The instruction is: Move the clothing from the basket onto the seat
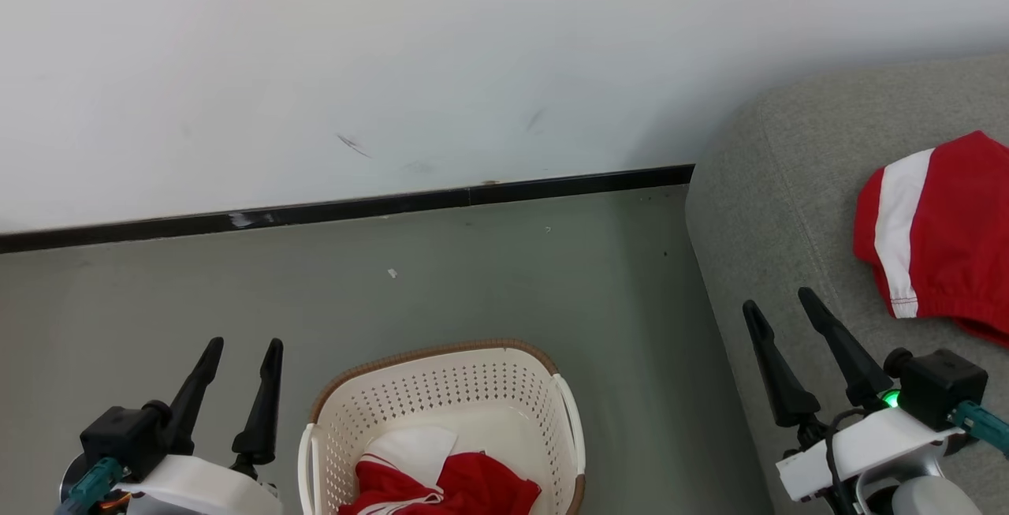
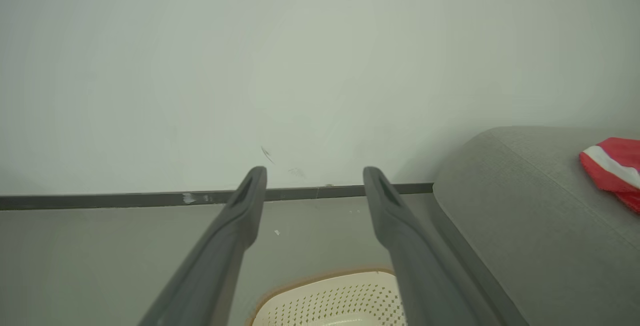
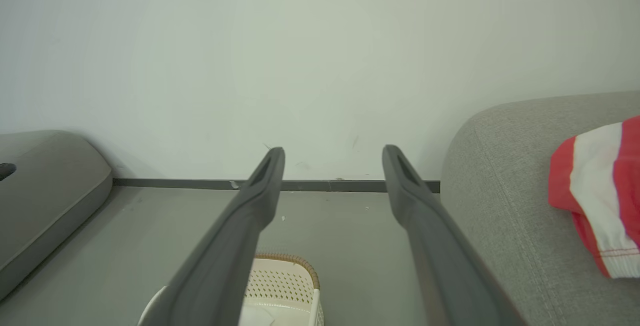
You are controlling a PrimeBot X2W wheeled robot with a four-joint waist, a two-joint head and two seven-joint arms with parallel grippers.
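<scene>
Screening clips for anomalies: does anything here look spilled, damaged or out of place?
Nothing spilled or broken. Minor blemishes: dark scuffs on the wall, a pale chip in the black skirting, a white scrap on the floor. One red-and-white garment lies on the seat, another in the basket.

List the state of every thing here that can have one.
Oval cream-white perforated plastic basket: upright, clothing inside.
Red-and-white garment in the basket: crumpled, not yet moved.
Red-and-white garment on the seat: lying on the grey woven-fabric sofa.
Left gripper: open, empty.
Right gripper: open, empty.
</scene>
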